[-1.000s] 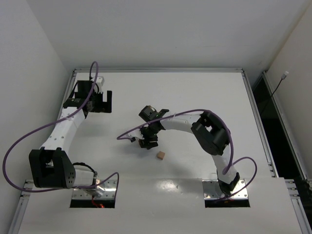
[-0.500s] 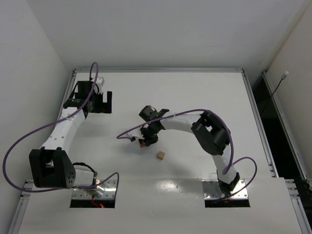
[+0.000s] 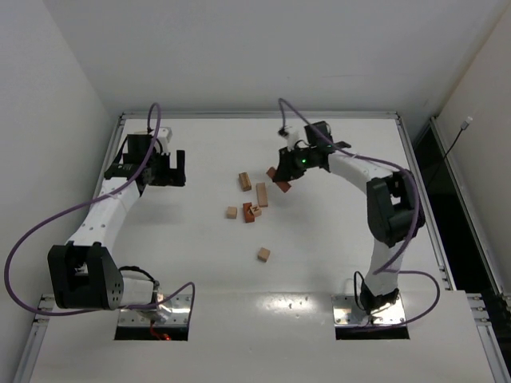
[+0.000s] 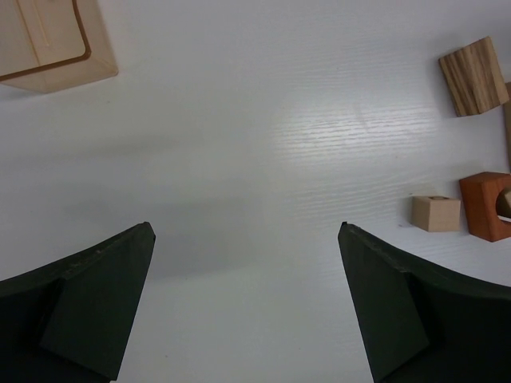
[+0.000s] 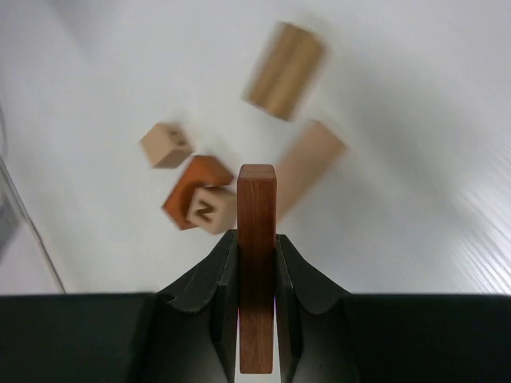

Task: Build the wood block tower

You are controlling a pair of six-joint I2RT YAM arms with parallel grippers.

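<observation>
My right gripper [image 3: 284, 180] is shut on a reddish-brown bar [image 5: 256, 191], holding it end-out above the table behind the loose wood blocks. In the right wrist view my right gripper [image 5: 256, 237] looks down on a letter cube [image 5: 209, 209], a reddish block [image 5: 190, 185], a small tan cube [image 5: 166, 144] and two tan bars [image 5: 285, 70]. The same cluster [image 3: 249, 209] lies mid-table in the top view, with one lone tan cube [image 3: 263, 254] nearer the arms. No upright tower shows. My left gripper [image 3: 166, 169] is open and empty at the left [image 4: 246, 231].
A corner of the flat pale wooden tray [image 4: 48, 40] shows at the top left of the left wrist view. A tan block [image 4: 473, 76], a small cube [image 4: 436, 213] and a reddish block [image 4: 487, 206] lie at that view's right edge. A raised rail [image 3: 259, 115] borders the table.
My right arm swung from the middle of the table to the back right, carrying the reddish-brown bar and uncovering the block cluster. The left arm has barely moved.
</observation>
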